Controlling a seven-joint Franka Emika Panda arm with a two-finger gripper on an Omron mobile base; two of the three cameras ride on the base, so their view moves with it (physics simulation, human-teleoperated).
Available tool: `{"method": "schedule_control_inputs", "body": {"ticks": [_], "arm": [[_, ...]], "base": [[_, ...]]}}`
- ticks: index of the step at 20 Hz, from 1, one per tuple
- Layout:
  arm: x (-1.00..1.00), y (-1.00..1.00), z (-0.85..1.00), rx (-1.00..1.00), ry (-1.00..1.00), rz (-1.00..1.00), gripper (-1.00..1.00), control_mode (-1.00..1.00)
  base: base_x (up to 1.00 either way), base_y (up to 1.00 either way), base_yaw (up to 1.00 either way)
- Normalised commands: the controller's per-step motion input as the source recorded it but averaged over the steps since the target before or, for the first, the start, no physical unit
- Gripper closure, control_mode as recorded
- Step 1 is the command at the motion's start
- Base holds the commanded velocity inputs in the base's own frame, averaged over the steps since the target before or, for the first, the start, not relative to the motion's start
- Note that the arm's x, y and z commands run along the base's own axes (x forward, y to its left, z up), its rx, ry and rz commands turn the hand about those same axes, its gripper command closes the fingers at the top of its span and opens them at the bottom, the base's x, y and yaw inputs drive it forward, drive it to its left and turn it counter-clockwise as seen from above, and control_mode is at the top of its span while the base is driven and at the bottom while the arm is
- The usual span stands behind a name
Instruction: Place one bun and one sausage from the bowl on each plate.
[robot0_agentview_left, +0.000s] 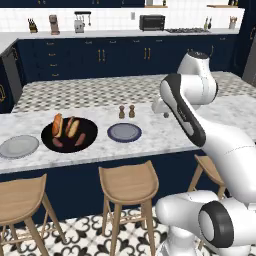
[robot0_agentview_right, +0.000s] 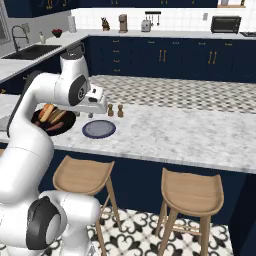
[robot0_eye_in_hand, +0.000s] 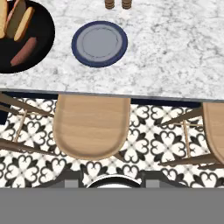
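On the counter, the bowl (robot0_agentview_left: 69, 135) holds two buns, two sausages beside two plates; gripper state unclear.

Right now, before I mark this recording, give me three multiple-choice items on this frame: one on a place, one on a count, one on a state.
1. Where does the black bowl sit?
A. between the two plates
B. on a stool
C. by the sink

2. How many sausages lie in the bowl?
A. none
B. two
C. five

3. What is on the blue-grey plate?
A. a bun
B. a sausage
C. nothing

Answers:
1 A, the light grey plate lies on one side of it and the blue-grey plate on the other.
2 B, two sausages lie beside the buns.
3 C, its surface is bare in the hand view.
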Motion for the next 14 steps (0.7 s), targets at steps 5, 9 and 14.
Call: {"method": "schedule_control_inputs", "body": {"ticks": [5,9,14], "arm": [[0.0,0.06,0.0,0.0,0.0,0.0,-1.0,1.0],[0.0,0.0,0.0,0.0,0.0,0.0,-1.0,1.0],[0.0,0.0,0.0,0.0,0.0,0.0,-1.0,1.0]], "base": [[0.0,0.46,0.0],[0.0,0.87,-0.04],[0.06,0.59,-0.09]]}}
